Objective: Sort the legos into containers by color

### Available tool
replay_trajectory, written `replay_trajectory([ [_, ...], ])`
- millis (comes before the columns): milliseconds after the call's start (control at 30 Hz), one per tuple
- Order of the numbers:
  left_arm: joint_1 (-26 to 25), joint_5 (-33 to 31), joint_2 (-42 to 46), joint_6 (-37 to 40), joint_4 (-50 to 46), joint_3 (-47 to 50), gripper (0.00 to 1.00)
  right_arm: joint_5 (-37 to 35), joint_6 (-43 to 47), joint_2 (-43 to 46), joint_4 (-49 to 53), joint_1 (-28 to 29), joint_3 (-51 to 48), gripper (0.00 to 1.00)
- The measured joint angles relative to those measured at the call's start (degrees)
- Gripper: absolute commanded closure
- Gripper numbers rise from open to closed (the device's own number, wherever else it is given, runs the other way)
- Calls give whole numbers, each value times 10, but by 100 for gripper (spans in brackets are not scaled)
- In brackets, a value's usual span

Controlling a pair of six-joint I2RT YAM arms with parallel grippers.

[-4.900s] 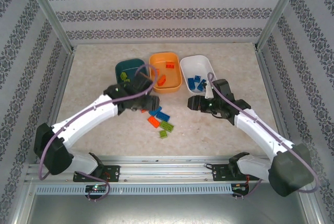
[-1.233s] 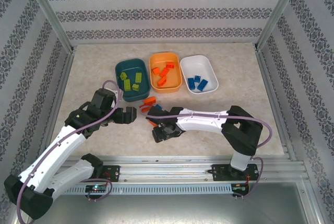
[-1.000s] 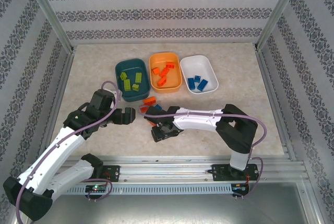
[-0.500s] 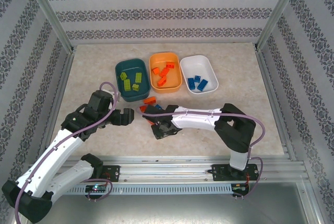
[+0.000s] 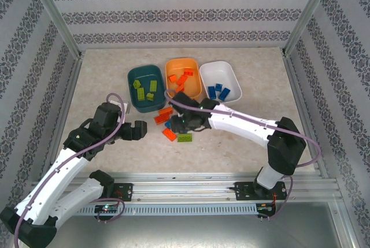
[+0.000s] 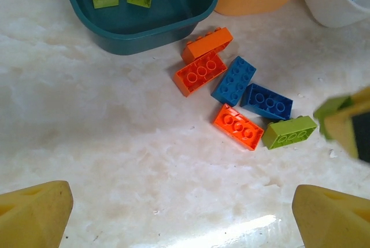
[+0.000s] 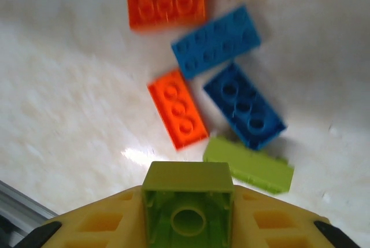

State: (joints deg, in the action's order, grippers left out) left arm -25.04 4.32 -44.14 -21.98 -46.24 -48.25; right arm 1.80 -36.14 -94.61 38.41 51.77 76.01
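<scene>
So we've 6 loose legos (image 6: pixel 237 125) at 6 o'clock of orange tub (image 5: pixel 184 60); right claw (image 5: pixel 188 122) nipping lime lego (image 7: pixel 188 193), left claw (image 6: pixel 184 207) gaping, empty.

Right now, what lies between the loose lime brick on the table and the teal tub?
In the left wrist view, two blue bricks and two orange bricks lie between the lime brick and the teal tub.

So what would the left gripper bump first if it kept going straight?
Most likely the bare table, since the open left gripper tilts down toward it. If it skimmed above, the orange brick beside the teal tub looks next, though depth is unclear.
</scene>
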Motion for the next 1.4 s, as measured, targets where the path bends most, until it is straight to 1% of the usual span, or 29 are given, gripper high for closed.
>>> replay_trajectory([
  [100, 4, 4, 18, -11, 0, 6, 1, 16, 22, -19, -1, -30, 69, 66],
  [200, 5, 15, 40, -26, 2, 18, 1, 42, 40, -59, -13, -55, 142, 66],
  [300, 8, 28, 63, -44, 2, 33, 0, 72, 52, -118, -35, -77, 209, 66],
  [433, 8, 43, 82, -61, 1, 45, 0, 102, 66, -220, -61, -101, 310, 67],
  [567, 10, 52, 95, -75, 1, 46, 0, 120, 73, -322, -83, -112, 417, 67],
  [733, 12, 62, 103, -86, 0, 46, 0, 125, 79, -453, -90, -118, 577, 67],
  [800, 13, 64, 103, -88, -1, 46, 0, 125, 79, -497, -87, -118, 640, 66],
  [900, 15, 65, 103, -90, -1, 46, 0, 125, 78, -550, -79, -119, 715, 59],
  [1000, 15, 66, 103, -92, -2, 46, 0, 125, 73, -567, -76, -122, 736, 50],
  [1233, 15, 66, 103, -93, -3, 46, 0, 127, 69, -563, -70, -130, 731, 42],
  [1300, 15, 66, 103, -94, -5, 46, 0, 127, 70, -550, -66, -133, 713, 40],
  [1400, 16, 66, 104, -96, -6, 46, 0, 132, 77, -505, -66, -134, 654, 37],
])
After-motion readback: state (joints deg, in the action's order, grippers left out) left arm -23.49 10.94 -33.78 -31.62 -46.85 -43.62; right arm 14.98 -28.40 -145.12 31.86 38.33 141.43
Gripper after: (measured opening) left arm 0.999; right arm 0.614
